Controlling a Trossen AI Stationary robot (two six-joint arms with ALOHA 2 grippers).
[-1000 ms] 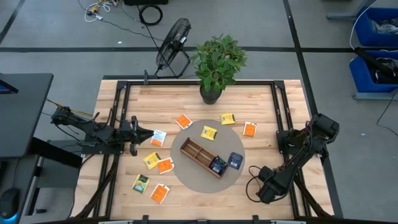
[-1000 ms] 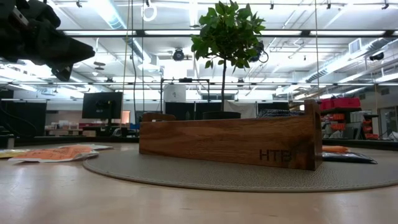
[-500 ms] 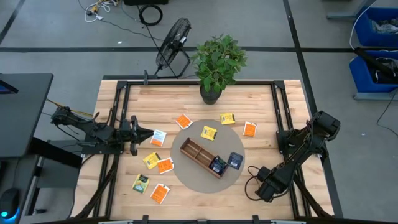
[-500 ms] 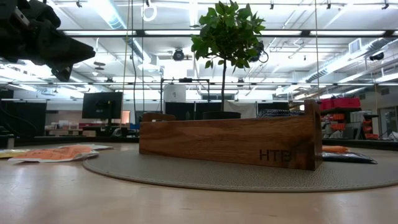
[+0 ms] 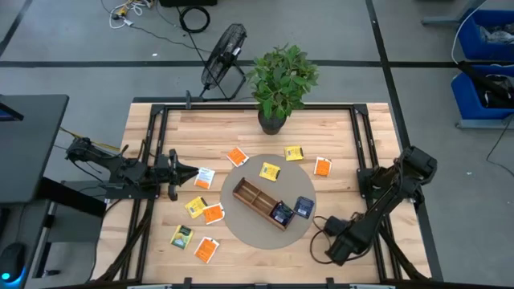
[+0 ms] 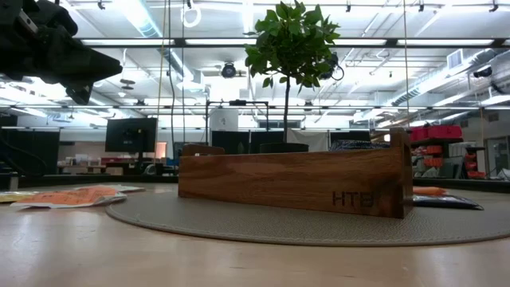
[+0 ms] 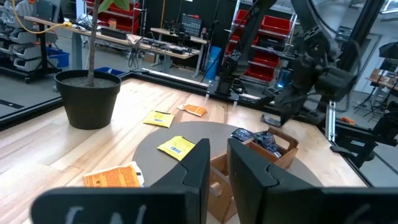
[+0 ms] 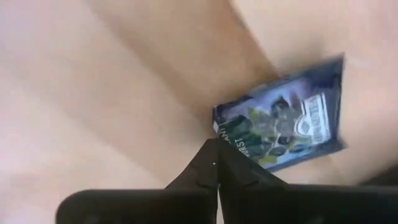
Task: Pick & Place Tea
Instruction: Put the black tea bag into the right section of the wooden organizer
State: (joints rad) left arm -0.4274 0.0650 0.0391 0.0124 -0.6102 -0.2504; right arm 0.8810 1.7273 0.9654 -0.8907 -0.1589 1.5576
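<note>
High view: the right gripper is hanging low over the bare plank table, near its front edge and beside the round grey mat. On that mat a long brown wooden tray is lying at a slant, with dark blue sachets at the end nearest this gripper. Flat square orange and yellow sachets are lying scattered well away from it, around the mat's far sides. The left gripper is waiting at the opposite side, just beside an orange sachet.

Low view: the tray, smooth and grained, is filling the middle on the woven mat; a potted plant is standing behind it.

Left wrist view: its dark fingers are standing slightly apart, nothing between them.

Right wrist view: the fingertips are pinched tight on the corner of a glossy dark blue sachet (printed with leaves), which is lying against pale wood.
</note>
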